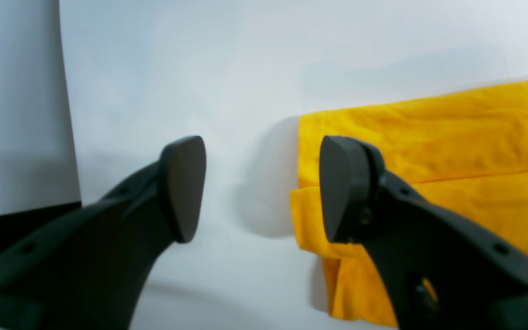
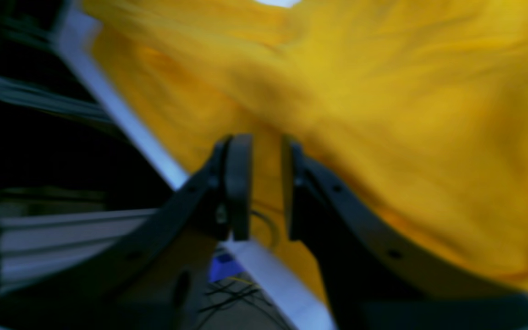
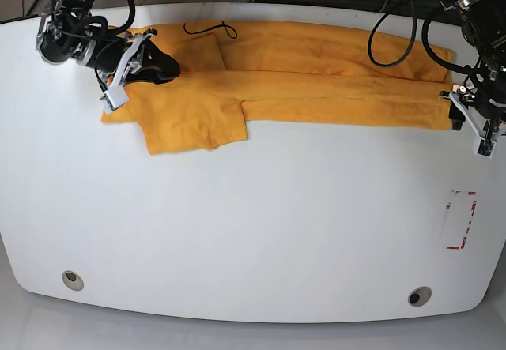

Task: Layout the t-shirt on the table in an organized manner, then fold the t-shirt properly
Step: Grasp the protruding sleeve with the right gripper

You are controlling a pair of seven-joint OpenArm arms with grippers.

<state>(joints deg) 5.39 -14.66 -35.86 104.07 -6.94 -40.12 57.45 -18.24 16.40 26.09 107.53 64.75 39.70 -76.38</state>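
The orange-yellow t-shirt (image 3: 316, 73) lies in a long band along the far side of the white table (image 3: 237, 223), with one sleeve (image 3: 194, 129) pointing toward the near side. My right gripper (image 3: 168, 67) moves over the shirt near the collar end. In the right wrist view its jaws (image 2: 266, 183) stand a little apart, with blurred t-shirt (image 2: 383, 114) cloth behind the gap. My left gripper (image 3: 457, 113) is at the shirt's other end. It is partly open (image 1: 260, 188), with one finger over the t-shirt (image 1: 452, 137) edge and the other over bare table (image 1: 200, 68).
A thin black thread (image 3: 205, 28) loops on the cloth near the collar. Two grey grommet holes (image 3: 72, 280) (image 3: 419, 295) sit near the front edge, and a red-outlined rectangle (image 3: 461, 220) marks the right side. The table's far edge (image 2: 126, 119) runs close to the right gripper.
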